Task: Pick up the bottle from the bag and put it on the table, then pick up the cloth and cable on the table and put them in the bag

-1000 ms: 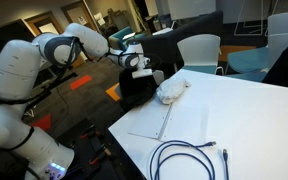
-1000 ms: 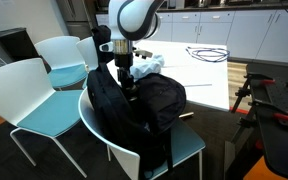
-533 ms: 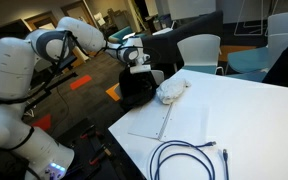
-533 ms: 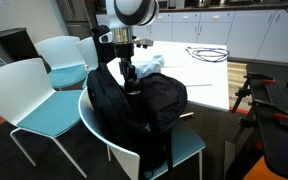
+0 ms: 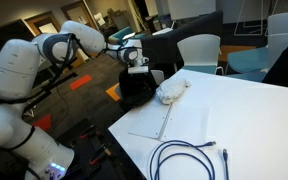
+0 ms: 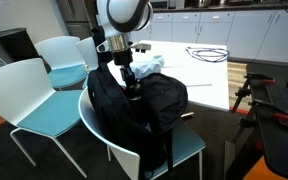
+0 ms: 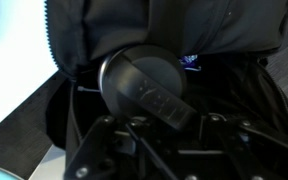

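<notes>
Retrieval of the bottle is in hand: its dark cap is seen inside the bag, with the gripper sunk over it. How the jaws stand cannot be told. Opening the jaws is called for next. The cloth, at 3 o'clock of the bag, and the cable are seen on the table.

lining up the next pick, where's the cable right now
The coiled dark cable lies on the white table in both exterior views, at the end away from the crumpled white cloth and black backpack.
</notes>
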Available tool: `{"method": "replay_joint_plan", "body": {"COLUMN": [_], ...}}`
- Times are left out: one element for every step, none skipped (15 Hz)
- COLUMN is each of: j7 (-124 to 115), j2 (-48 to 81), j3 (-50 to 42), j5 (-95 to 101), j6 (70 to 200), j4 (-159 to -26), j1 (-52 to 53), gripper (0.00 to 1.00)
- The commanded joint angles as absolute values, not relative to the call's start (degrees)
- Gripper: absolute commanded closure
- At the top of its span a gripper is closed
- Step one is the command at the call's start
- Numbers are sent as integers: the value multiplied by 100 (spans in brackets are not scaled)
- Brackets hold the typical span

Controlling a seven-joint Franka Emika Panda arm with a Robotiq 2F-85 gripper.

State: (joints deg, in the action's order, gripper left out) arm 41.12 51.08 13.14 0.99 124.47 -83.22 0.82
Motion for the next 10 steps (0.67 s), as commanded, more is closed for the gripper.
{"method": "replay_joint_plan", "body": {"j7": [3297, 3040, 2812, 2521, 2356, 2309, 2266, 2244, 2177, 2161], "j2": [5417, 5434, 5454, 5415, 5387, 5313, 5264, 5191, 5149, 5109], "j3": [940, 833, 741, 582, 483, 385, 300, 216, 125, 66], "j5": [427, 580, 752, 1018, 1267, 1560, 1829, 2106, 2343, 2542], "j6": [12019, 12056, 12069, 12204, 12311, 12495, 12633, 12826, 12958, 12998], "j4": [-7845, -7859, -7849, -7924, -7963, -8061, -8122, -8230, -8288, -8331], "j1": [650, 789, 917, 1083, 1199, 1289, 1363, 1417, 1472, 1495], "gripper": [94, 93, 55, 53, 52, 46, 38, 31, 23, 16]}}
